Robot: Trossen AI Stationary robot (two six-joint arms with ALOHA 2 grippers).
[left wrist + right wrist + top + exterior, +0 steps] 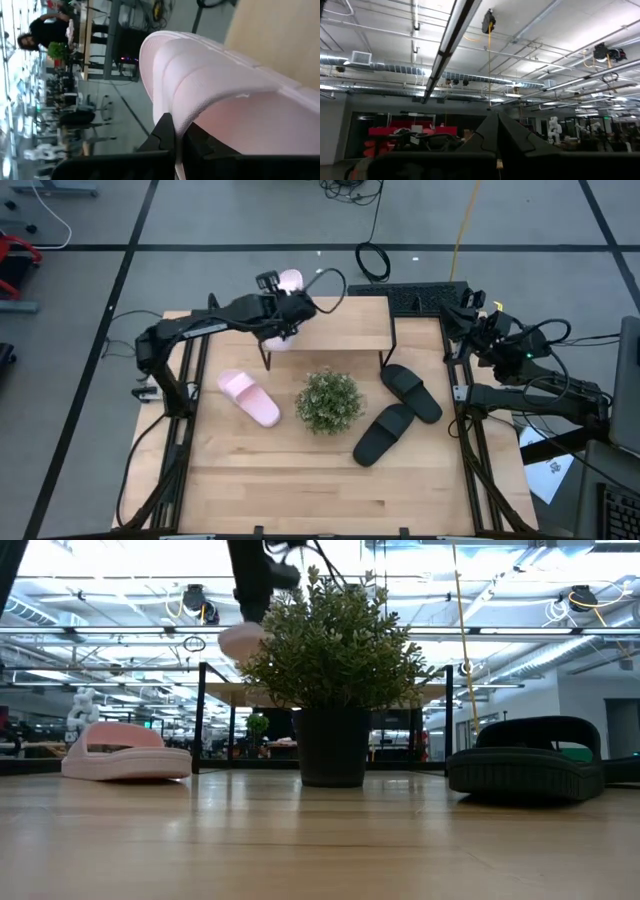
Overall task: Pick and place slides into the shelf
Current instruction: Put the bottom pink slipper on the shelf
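My left gripper [284,313] is shut on a light pink slide [287,286] over the left end of the shelf [345,325], a light plank on thin black legs. In the low view this slide [240,641] hangs high, beside the plant. The second pink slide [250,397] lies sole-down on the table, left of the plant. Two black slides [410,392] [383,433] lie sole-down on the right. My right gripper [468,303] waits shut at the table's far right corner, touching nothing; its fingertips [498,118] point up at the ceiling. My left gripper [179,129] pinches the held pink slide's wide strap [187,107] at its edge between the two fingers [163,131]. The slide is lifted clear of the table and the shelf, and tilted.
A potted green plant [328,401] stands mid-table in front of the shelf, between the pink slide and the black ones. A dark keyboard [425,297] lies behind the shelf's right end. The table's near third [320,490] is bare wood.
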